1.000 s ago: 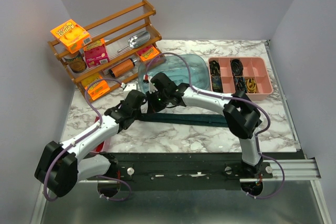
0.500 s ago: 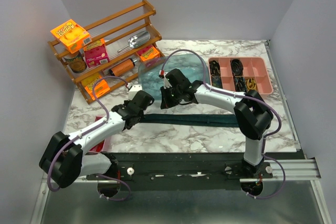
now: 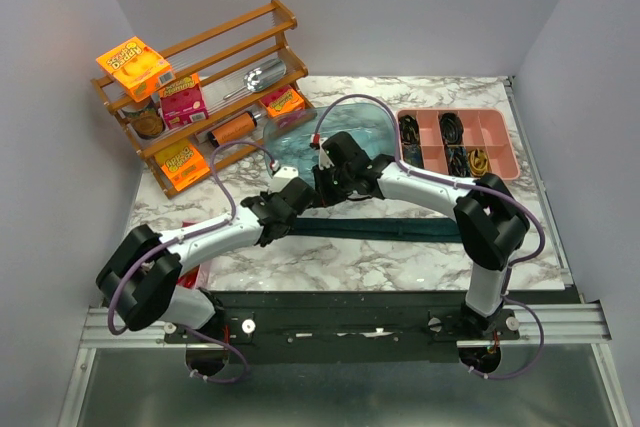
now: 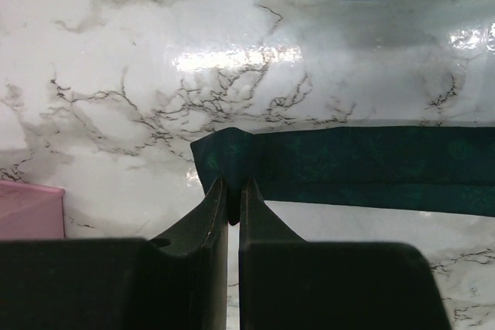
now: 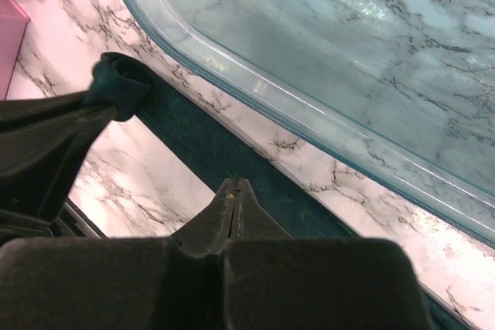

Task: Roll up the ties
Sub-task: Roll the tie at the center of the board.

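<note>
The dark teal tie (image 3: 400,229) lies as a long strip across the marble table, in front of the blue tub (image 3: 350,132). My left gripper (image 4: 232,187) is shut on a pinched fold at the tie's (image 4: 371,164) left end, which is lifted and bunched. In the right wrist view that bunched end (image 5: 120,86) sits at the tip of the left fingers (image 5: 46,137). My right gripper (image 5: 236,183) is shut, its tips just over the tie (image 5: 209,152) beside the tub's rim (image 5: 255,86). From above, both grippers (image 3: 297,209) (image 3: 320,195) stand close together at the tie's left end.
A wooden rack (image 3: 200,77) with boxes and a scoop stands at the back left. A pink compartment tray (image 3: 458,145) with small items is at the back right. A pink object (image 4: 27,210) lies left of the left gripper. The table's front rail (image 3: 340,307) runs below.
Both grippers have moved to the right along the tie. The left gripper has carried the tie's left end with it, so the flat strip looks shorter.
</note>
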Motion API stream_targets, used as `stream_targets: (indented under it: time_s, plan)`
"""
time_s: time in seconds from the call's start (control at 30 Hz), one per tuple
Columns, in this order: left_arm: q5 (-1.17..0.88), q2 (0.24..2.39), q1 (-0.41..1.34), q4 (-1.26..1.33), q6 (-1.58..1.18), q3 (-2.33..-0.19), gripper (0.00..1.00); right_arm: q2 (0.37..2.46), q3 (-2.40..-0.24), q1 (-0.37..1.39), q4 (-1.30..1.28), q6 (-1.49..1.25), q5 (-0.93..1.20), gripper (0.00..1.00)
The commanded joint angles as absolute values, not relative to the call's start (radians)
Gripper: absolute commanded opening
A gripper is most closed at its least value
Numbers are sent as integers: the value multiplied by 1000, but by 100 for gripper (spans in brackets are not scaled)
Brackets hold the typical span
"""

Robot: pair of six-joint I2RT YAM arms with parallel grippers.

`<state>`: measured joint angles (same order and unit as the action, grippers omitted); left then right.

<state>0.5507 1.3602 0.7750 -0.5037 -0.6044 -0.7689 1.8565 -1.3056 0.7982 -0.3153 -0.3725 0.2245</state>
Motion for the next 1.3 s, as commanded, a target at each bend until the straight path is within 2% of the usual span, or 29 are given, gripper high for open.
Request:
stream_targets:
  time_s: [0.0,0.13,0.23,0.33,0.47,0.57,1.03,1.1,1.27]
  plan:
    - [600,1422,816,-508,-601,-810,0,1827,-1289,795,-311,-364,203,0]
    - [604,1479,844,-514,-609,-845,0,1821,-1279,793,-313,-364,198,0]
    - [614,1523,873,-517,-612,-870,4,1824,-1275,792,-313,-362,193,0]
    - [630,1563,897,-534,-627,-896,15,1819,-1267,792,-314,-360,190,0]
    - [629,1589,916,-531,-641,-905,37,1818,-1262,790,-311,-362,186,0]
    - [600,1586,916,-493,-641,-888,48,1816,-1259,790,-311,-360,186,0]
    - [451,1416,887,-282,-655,-753,52,1809,-1262,790,-281,-344,274,0]
    - [431,1358,864,-275,-660,-735,60,1810,-1267,792,-272,-342,313,0]
    - [289,1238,746,-204,-655,-652,66,1827,-1302,799,-250,-341,396,0]
